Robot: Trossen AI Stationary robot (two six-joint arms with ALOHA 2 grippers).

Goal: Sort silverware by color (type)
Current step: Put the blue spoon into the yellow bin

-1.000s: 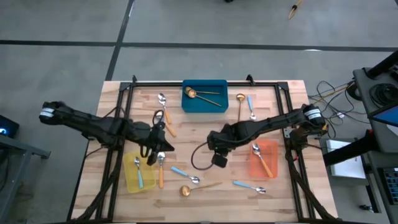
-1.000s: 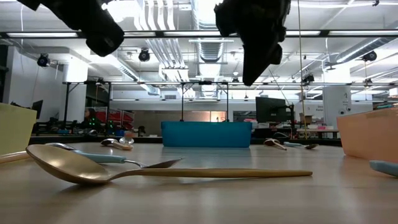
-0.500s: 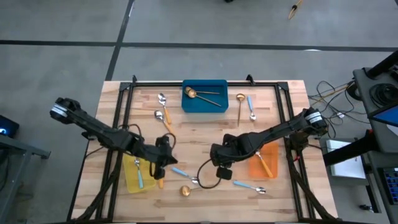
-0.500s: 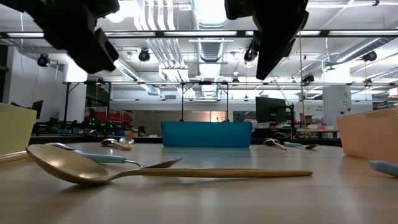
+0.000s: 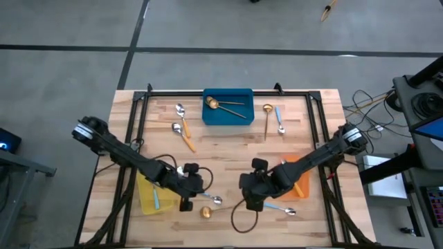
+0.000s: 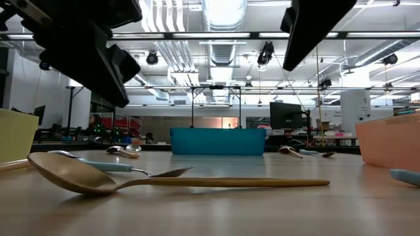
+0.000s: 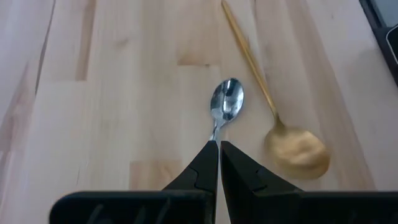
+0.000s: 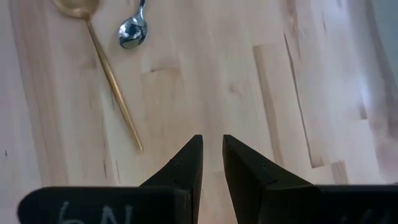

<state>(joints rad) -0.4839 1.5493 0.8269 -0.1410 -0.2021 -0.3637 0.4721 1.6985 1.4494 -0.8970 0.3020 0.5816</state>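
Silverware lay scattered over the desk (image 5: 228, 149): two gold spoons (image 5: 225, 106) in the blue bin (image 5: 228, 116), a spoon in the orange bin (image 5: 302, 185), one in the yellow bin (image 5: 147, 197). The left pincer (image 7: 219, 149), pressed together, hovered over a blue-handled spoon (image 7: 225, 106) beside a gold spoon (image 7: 297, 149). The right pincer (image 8: 212, 146), slightly spread, held nothing.

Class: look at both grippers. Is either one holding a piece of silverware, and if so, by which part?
Neither holds anything. The left gripper is shut, empty, above a silver spoon. The right gripper has a small gap with only bare table showing through it.
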